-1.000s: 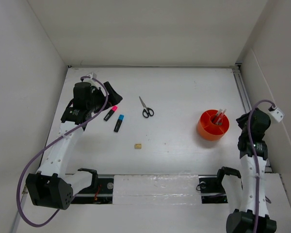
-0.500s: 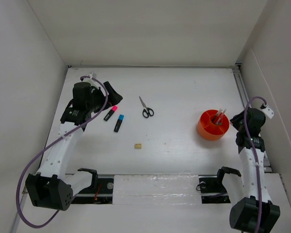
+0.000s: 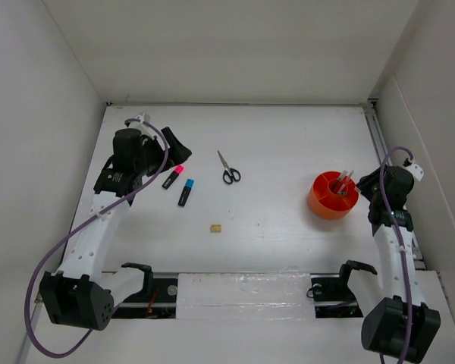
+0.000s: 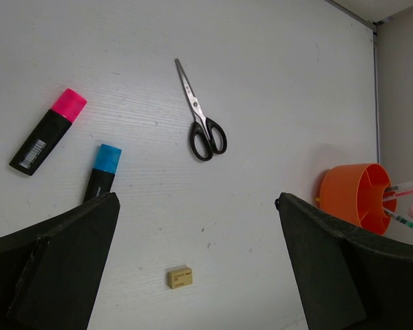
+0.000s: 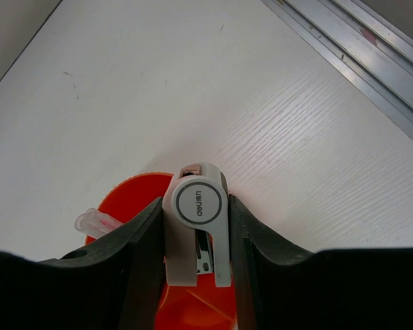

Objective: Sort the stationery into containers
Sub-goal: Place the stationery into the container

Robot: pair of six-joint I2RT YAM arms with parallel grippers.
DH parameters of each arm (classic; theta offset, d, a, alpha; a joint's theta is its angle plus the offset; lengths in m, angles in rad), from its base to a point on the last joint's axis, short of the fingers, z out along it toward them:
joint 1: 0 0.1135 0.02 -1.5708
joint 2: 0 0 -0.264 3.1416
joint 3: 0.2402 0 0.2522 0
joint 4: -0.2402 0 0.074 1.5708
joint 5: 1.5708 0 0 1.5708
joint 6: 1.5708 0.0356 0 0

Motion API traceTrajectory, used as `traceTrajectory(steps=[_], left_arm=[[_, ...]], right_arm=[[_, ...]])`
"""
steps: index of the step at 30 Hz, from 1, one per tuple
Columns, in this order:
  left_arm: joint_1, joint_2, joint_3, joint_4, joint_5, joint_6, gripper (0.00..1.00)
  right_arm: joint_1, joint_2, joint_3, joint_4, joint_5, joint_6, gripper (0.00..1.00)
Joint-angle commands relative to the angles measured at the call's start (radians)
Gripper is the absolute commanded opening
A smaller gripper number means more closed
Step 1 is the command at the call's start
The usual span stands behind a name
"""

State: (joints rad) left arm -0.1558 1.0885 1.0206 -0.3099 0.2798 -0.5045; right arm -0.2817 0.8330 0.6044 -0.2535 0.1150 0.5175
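Note:
My right gripper (image 5: 195, 230) is shut on a pinkish-white stapler-like piece (image 5: 199, 199) and holds it over the right rim of the round orange cup (image 5: 127, 206). The cup (image 3: 333, 196) holds thin red-tipped pens (image 3: 341, 180). My left gripper (image 3: 172, 145) hangs open and empty at the far left, above the table. In its view (image 4: 196, 199) lie the black-handled scissors (image 4: 201, 122), a pink-black marker (image 4: 48, 131), a blue-black marker (image 4: 103, 172) and a tan eraser (image 4: 179, 276). All of these lie apart from the cup (image 4: 354, 196).
White walls close in the table on the left, back and right. A metal rail (image 5: 372, 55) runs along the right edge beside the cup. A taped strip (image 3: 243, 296) lies between the arm bases at the near edge.
My right gripper has swung left and forward, carrying the pinkish-white piece to the cup's right rim. The left arm and the loose items have not moved.

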Motion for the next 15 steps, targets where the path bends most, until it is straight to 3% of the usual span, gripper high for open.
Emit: traceTrajectory(steps=[1, 15], left_arm=[[0.001, -0.027, -0.010, 0.035, 0.002, 0.015, 0.99], [0.001, -0.027, -0.010, 0.035, 0.002, 0.015, 0.99]], right_arm=[[-0.004, -0.003, -0.005, 0.072, -0.035, 0.006, 0.00], [-0.004, 0.008, -0.006, 0.036, -0.071, -0.025, 0.00]])
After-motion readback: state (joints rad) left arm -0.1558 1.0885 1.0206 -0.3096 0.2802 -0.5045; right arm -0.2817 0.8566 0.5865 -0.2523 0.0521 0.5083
